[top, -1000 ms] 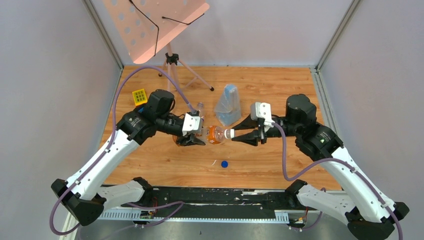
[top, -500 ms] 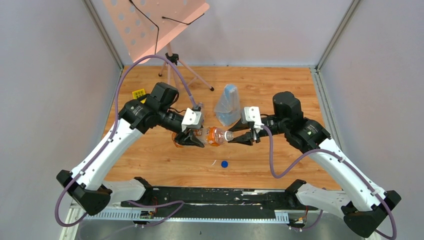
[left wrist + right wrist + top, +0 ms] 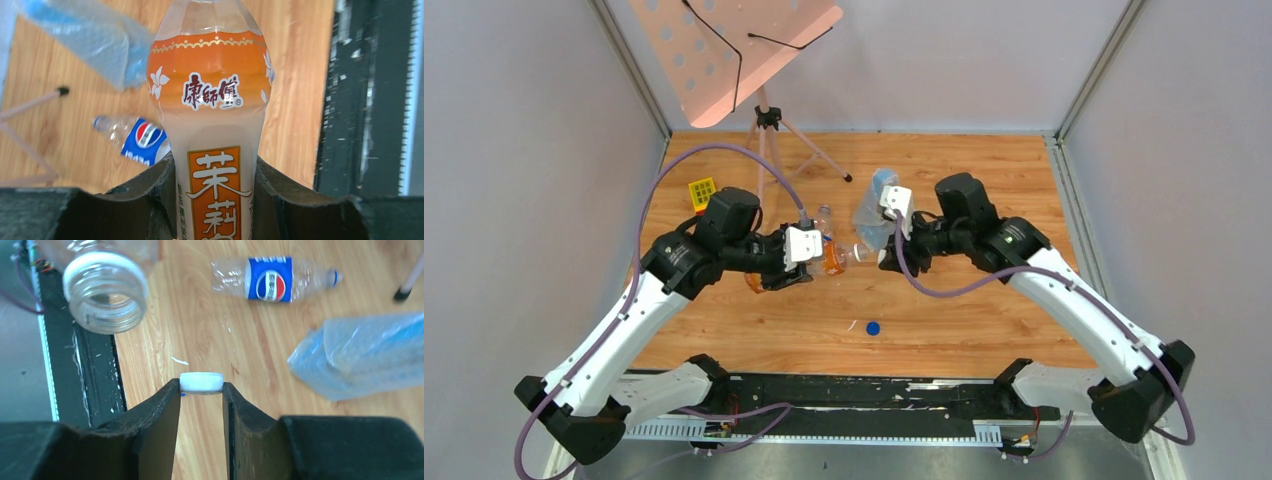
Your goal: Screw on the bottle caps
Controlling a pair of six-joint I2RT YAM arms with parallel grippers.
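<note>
My left gripper (image 3: 792,272) is shut on the orange-label bottle (image 3: 829,260) and holds it tilted above the table; its fingers clamp the lower body in the left wrist view (image 3: 212,100). Its mouth (image 3: 105,295) is open. My right gripper (image 3: 886,256) is shut on the white cap (image 3: 201,382), pinched at the fingertips, just right of the mouth and apart from it. The Pepsi bottle (image 3: 272,280) lies on its side on the table, uncapped; it also shows in the left wrist view (image 3: 135,141). The blue cap (image 3: 873,327) lies on the table nearer the front.
A bluish see-through plastic bag (image 3: 876,205) stands just behind the grippers. A pink music stand's tripod (image 3: 769,125) is at the back left. A small yellow block (image 3: 702,191) lies at the left. The black rail (image 3: 844,392) runs along the front edge.
Both arms have moved left and towards the back. The orange bottle went with the left gripper, and the right gripper followed with the white cap, which is now off to the side of the mouth.
</note>
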